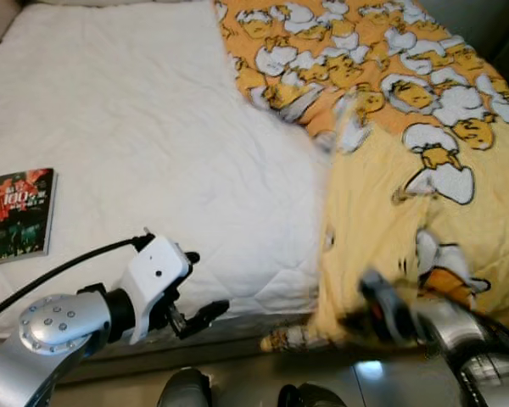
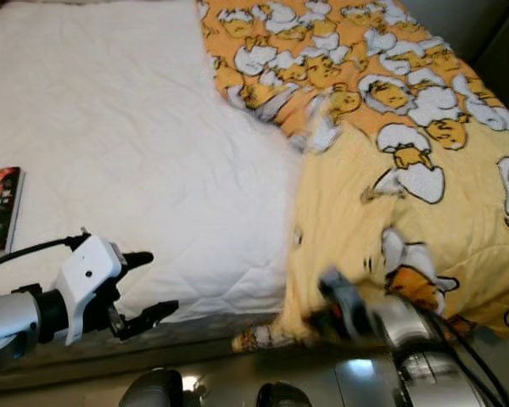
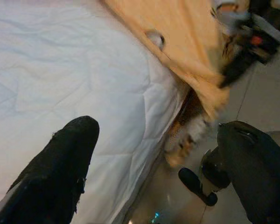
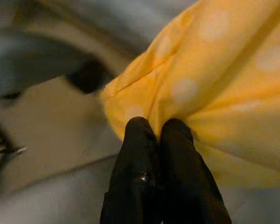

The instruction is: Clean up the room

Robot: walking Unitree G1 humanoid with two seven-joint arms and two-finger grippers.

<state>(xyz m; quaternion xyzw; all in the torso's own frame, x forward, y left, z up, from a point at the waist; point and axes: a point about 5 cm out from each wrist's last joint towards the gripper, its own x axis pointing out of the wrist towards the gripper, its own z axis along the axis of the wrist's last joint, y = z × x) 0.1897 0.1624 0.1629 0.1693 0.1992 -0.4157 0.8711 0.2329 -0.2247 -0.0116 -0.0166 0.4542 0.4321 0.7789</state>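
A silver, rounded forearm studded with small dark screws is seen on the left arm, ended by a white boxy wrist housing with a dark dot on its face, a black cable leading into it, and the left gripper (image 1: pixel 205 285) of two long black fingers. The right gripper (image 4: pixel 157 128) is formed of two smooth, round-tipped black fingers, carried on a ribbed, shiny silver forearm with black cables.

Bright, even light; motion-blurred right hand (image 1: pixel 356 322).
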